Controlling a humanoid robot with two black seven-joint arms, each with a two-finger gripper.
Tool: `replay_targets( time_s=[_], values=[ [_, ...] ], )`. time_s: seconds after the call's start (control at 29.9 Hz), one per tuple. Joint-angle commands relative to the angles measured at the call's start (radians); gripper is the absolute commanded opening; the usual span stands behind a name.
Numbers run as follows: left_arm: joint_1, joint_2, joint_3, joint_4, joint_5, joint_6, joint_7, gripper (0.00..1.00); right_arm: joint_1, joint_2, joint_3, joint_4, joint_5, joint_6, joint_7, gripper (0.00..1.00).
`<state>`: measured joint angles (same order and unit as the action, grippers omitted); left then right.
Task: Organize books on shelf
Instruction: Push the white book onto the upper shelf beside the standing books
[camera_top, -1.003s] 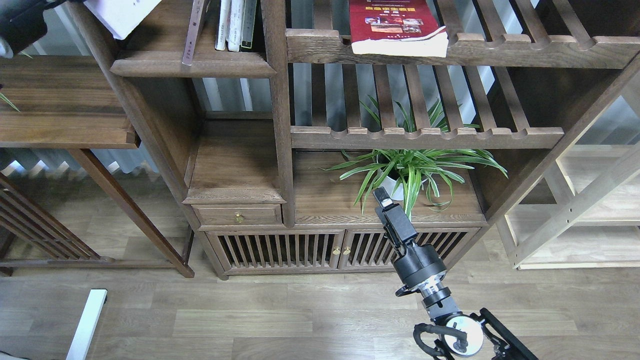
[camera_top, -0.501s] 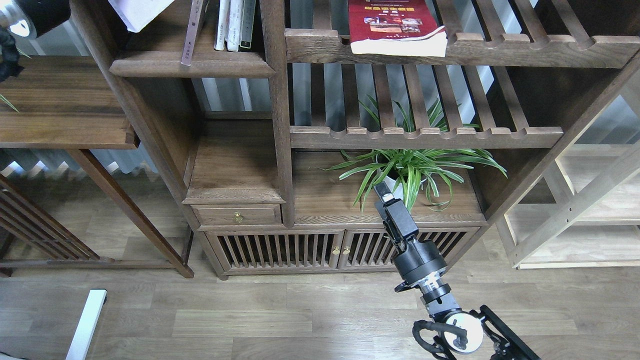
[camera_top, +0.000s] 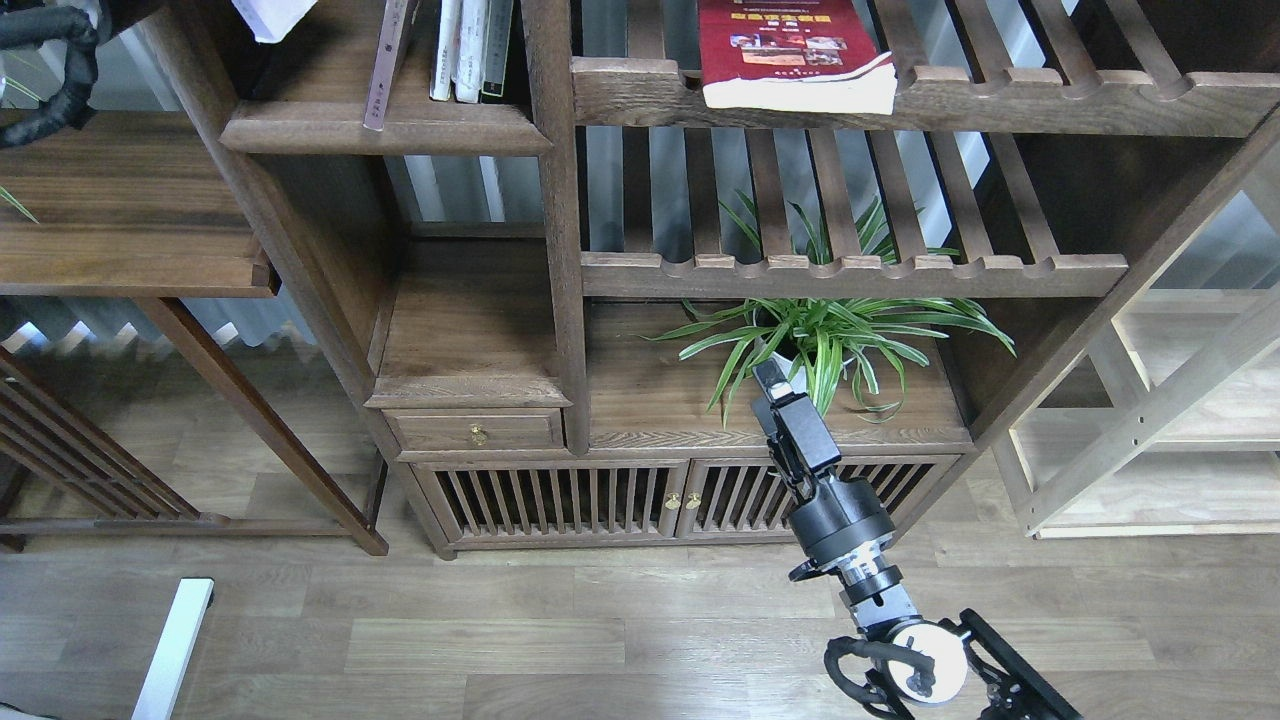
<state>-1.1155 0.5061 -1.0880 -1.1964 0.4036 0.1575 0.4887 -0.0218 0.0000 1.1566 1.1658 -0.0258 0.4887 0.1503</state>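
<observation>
Dark-brown wood bookcase, head view.

Item 1: shelf (camera_top: 385, 125), solid board with rounded moulded front edge, upper left of the frame. On it a maroon book (camera_top: 390, 60) leans near its left part; thin white and dark-spined volumes (camera_top: 470, 50) stand upright to its right. A white book (camera_top: 268, 14) shows only as a corner at the top edge, above the shelf's left end.

Item 2: red book (camera_top: 785, 50), lying flat on the slatted rack (camera_top: 900, 100) at upper centre, long axis running away from the camera, page edge facing forward and overhanging the front rail.

Item 3: right pincer (camera_top: 768, 380), lower centre, in front of the potted plant (camera_top: 820, 335), pointing up and slightly left. Seen edge-on, so whether it is released or clenched cannot be told; it grasps nothing visible.

Item 4: left arm, only a cable loop (camera_top: 50, 70) at the upper left corner; its pincer is out of view.

Key relation: the red book lies almost straight above the right pincer in the frame, well apart, two rack levels up. The right arm is judged the nearer one for it.

Change against earlier frames: the white book has risen nearly out of the top edge with the left arm; the right pincer has crept slightly upward.
</observation>
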Motion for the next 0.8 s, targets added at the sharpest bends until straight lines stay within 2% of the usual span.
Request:
replay_targets(
  time_s=[0.0,0.3,0.77],
  values=[
    [-0.026,-0.008,0.029,0.006,0.001,0.030,0.000,0.06,-0.007,0.000,0.002,0.000,0.010,0.000,-0.005,0.98],
    [-0.058,-0.073,0.102,0.035,0.003,0.111,0.000,0.06,-0.017,0.000,0.014,-0.003,0.073,0.000,-0.009,0.98],
    [-0.069,-0.098,0.145,0.133,0.003,0.097,0.000,0.06,-0.027,0.000,0.018,-0.001,0.102,0.000,-0.011,0.98]
  ],
)
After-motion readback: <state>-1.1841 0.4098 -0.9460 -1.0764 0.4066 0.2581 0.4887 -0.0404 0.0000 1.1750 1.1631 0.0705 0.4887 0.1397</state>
